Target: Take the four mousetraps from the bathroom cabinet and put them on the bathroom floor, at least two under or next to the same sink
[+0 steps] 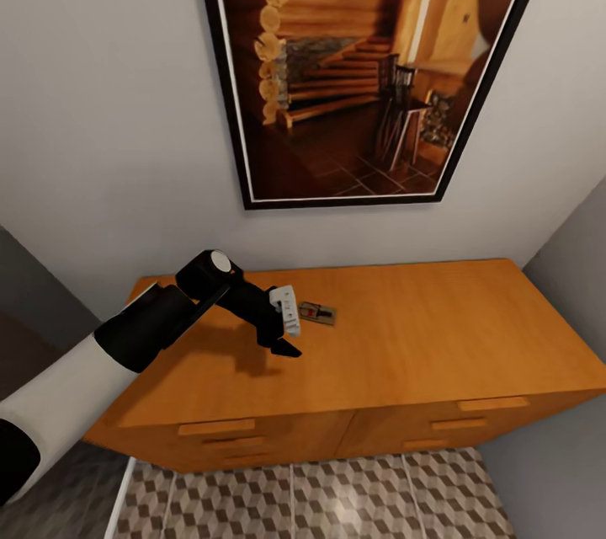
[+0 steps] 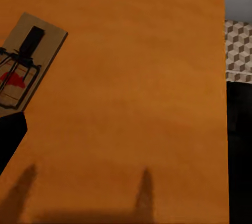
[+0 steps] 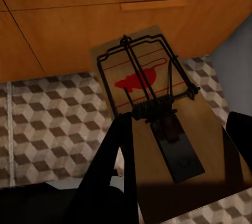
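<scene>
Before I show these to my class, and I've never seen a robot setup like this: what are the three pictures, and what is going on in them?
It is a simulated two-armed robot, steered by a person. The large picture comes from a camera on its head, looking down at a low wooden cabinet under a framed picture. The robot's left arm reaches over the cabinet top, its left gripper just beside a small mousetrap lying flat there.

The other two come from cameras near each gripper. The left one looks down on the cabinet top, with that mousetrap at the edge of the frame. The right one shows the right gripper shut on a second mousetrap, held above the patterned bathroom floor in front of the cabinet drawers.
</scene>
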`<state>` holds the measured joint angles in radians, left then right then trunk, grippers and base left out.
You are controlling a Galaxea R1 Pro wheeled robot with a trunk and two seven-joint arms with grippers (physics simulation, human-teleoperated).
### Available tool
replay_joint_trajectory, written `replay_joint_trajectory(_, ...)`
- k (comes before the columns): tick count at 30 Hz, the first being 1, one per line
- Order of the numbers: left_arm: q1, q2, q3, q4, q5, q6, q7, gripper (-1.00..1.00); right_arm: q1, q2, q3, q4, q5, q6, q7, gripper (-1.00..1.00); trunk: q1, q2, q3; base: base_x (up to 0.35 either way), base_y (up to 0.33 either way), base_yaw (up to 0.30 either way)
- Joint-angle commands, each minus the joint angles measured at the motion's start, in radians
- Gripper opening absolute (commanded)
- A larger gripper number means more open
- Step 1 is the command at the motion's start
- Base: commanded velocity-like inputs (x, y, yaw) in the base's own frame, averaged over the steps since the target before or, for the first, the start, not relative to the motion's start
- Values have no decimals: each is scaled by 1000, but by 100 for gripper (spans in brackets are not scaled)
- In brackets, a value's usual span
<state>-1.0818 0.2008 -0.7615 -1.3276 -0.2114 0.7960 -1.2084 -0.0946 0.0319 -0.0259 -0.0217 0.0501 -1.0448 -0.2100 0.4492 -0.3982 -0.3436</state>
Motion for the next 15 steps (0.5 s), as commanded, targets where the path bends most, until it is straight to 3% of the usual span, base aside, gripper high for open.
replay_joint_trajectory(1, -1, 0, -2, -1, -6, 8, -7, 100, -1, 0, -2, 0, 6, -2, -8, -100, 1, -2, -2, 146, 0, 0)
replay_joint_trajectory(15, -1, 0, -5, -1, -6, 7, -7, 100, -1, 0, -2, 0, 7, -2, -8, -100, 1, -2, -2, 119, 0, 0)
